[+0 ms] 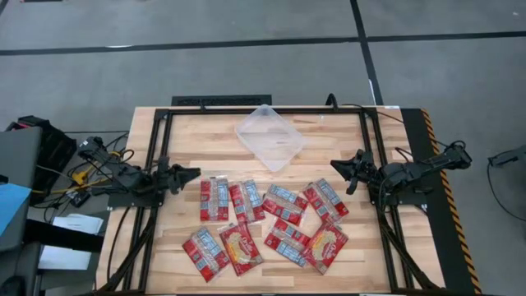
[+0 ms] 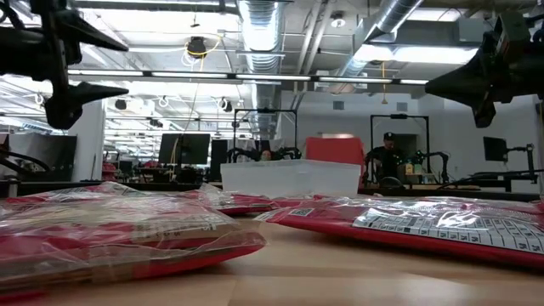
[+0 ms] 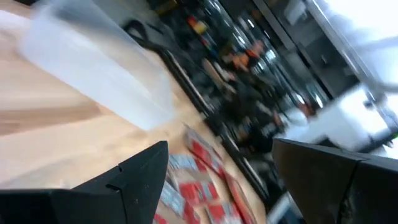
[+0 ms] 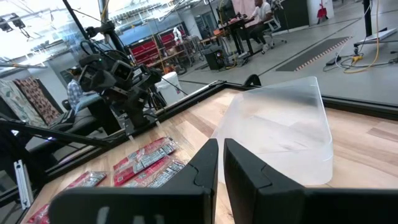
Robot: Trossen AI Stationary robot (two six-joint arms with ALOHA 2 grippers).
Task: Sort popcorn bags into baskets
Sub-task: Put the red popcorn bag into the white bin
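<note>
Several red popcorn bags (image 1: 263, 224) with white label panels lie flat in a loose cluster on the near half of the wooden table, some overlapping. The basket, a clear shallow plastic tub (image 1: 269, 136), stands on its base at the far middle, turned cornerwise. My left gripper (image 1: 191, 174) hovers open above the table's left side, pointing level toward the bags; its wrist view shows a wide gap between the fingers (image 3: 221, 168). My right gripper (image 1: 337, 167) hovers shut above the right side, its fingers (image 4: 221, 163) pointing toward the tub (image 4: 280, 134). Neither touches anything.
A black metal frame (image 1: 246, 103) runs round the table's edges. Cables and equipment (image 1: 74, 168) sit off the left side, and a yellow-black striped strip (image 1: 444, 189) lines the right. Bare wood (image 1: 205, 148) lies between the tub and the bags. A person (image 2: 387, 153) is far behind.
</note>
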